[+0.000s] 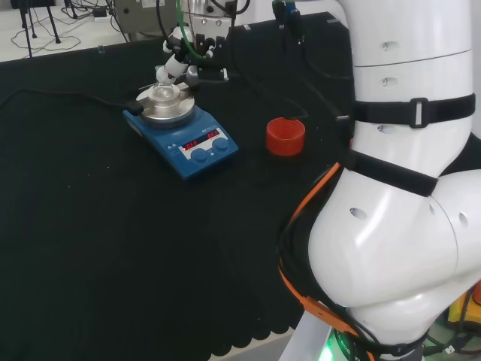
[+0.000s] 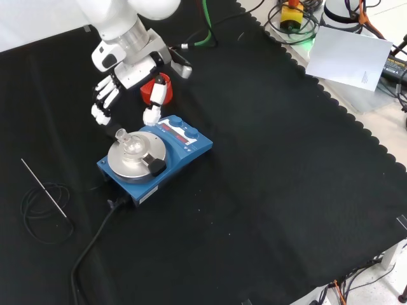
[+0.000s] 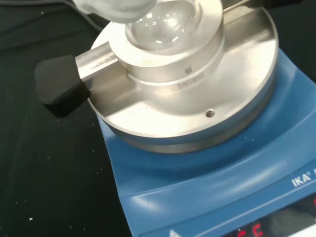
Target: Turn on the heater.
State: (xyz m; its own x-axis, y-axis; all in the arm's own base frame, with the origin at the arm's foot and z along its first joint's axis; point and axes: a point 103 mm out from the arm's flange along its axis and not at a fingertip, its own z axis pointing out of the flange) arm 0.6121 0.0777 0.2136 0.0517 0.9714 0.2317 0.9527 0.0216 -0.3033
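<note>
The blue heater (image 1: pixel 181 134) (image 2: pixel 191 152) stands on the black cloth, with a round metal block on its plate and a clear glass flask (image 2: pixel 130 144) (image 3: pixel 163 24) seated in the block. Red digits glow on its front panel (image 1: pixel 201 139) (image 3: pixel 249 231), beside two blue knobs (image 1: pixel 210 151). A black-tipped handle (image 3: pixel 57 85) sticks out from the block. In the front view the hand (image 2: pixel 130 79) hovers open just behind the heater, fingers spread downward and the thumb tip (image 2: pixel 151 115) close to the knob end. It holds nothing. In the head view the hand (image 1: pixel 177 65) is above the flask.
A red ribbed ring stand (image 1: pixel 285 136) (image 2: pixel 159 81) sits beside the heater, partly behind the hand in the front view. The heater's black power cable (image 2: pixel 95 241) runs off toward the front. A coiled wire with a thin rod (image 2: pixel 44 197) lies at the front view's left.
</note>
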